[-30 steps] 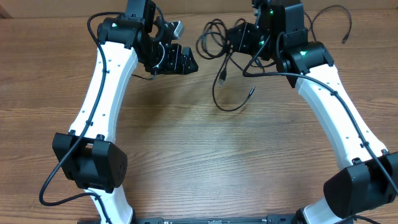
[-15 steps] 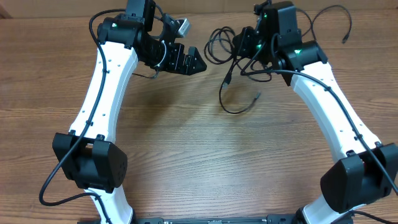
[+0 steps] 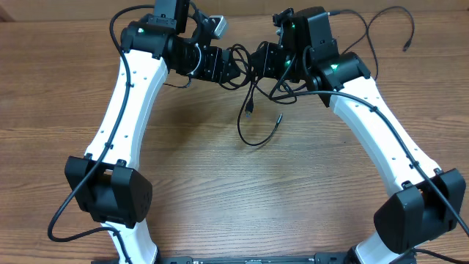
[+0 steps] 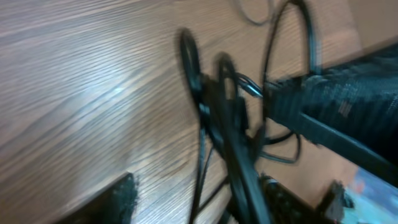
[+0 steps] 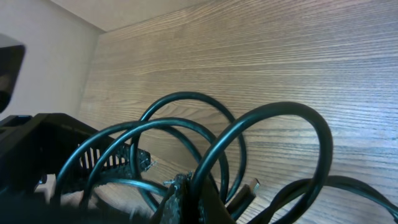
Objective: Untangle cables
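The cables (image 3: 251, 81) hang as one knotted bundle at the far middle of the tabletop (image 3: 234, 191), two loose tails trailing toward the near side with their plugs dangling apart above the wood. A second ago that bundle sat further right. My right fingers (image 3: 267, 59), pressed together on the cables, have carried it left, while my left fingers (image 3: 223, 67) have swung right into its loops. The left fingers are still spread, not yet pinching a strand. With both arms meeting at the knot, I judge the pulling-apart can begin.
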`<state>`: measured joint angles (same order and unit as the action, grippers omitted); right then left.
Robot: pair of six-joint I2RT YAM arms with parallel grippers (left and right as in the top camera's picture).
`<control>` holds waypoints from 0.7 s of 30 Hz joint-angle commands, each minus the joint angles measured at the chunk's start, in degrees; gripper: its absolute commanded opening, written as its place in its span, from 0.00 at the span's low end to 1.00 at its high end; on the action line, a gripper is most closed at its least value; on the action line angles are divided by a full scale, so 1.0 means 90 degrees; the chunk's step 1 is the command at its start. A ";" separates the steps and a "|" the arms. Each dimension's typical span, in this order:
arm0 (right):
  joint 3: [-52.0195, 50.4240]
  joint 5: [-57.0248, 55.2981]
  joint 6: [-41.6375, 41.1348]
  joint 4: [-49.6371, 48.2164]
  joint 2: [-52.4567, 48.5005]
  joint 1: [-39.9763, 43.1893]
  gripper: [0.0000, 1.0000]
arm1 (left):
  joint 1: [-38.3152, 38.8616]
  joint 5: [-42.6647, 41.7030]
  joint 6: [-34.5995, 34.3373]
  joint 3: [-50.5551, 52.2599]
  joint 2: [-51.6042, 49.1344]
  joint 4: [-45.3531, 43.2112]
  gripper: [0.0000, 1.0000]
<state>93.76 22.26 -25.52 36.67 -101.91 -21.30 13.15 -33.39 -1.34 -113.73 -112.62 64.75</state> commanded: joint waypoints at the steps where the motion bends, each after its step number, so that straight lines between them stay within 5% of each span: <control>1: 0.0044 0.0095 -0.0024 -0.0058 0.0010 -0.0002 0.04 | 0.0017 0.0831 -0.0408 -0.0155 0.0049 -0.0017 0.37; 3: 0.0044 0.0085 -0.0022 -0.0053 0.0010 -0.0002 0.04 | 0.0017 0.1013 -0.0471 -0.0155 0.0049 -0.0022 0.12; 5: 0.0044 -0.0022 -0.0022 -0.0034 0.0010 0.0000 0.04 | -0.0005 0.1358 -0.0743 -0.0155 0.0049 -0.0017 0.04; 10: 0.0044 -0.1739 -0.0024 0.0216 0.0010 0.0019 0.04 | -0.0058 0.2528 -0.1707 -0.0155 0.0049 0.0202 0.04; 21: 0.0044 -0.4456 -0.0408 0.0765 0.0010 0.0284 0.04 | -0.0090 0.3978 -0.2455 -0.0155 0.0049 0.0549 0.04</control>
<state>93.76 -5.43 -26.39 42.98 -101.91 -21.10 13.10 -6.39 -18.87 -113.73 -112.62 68.99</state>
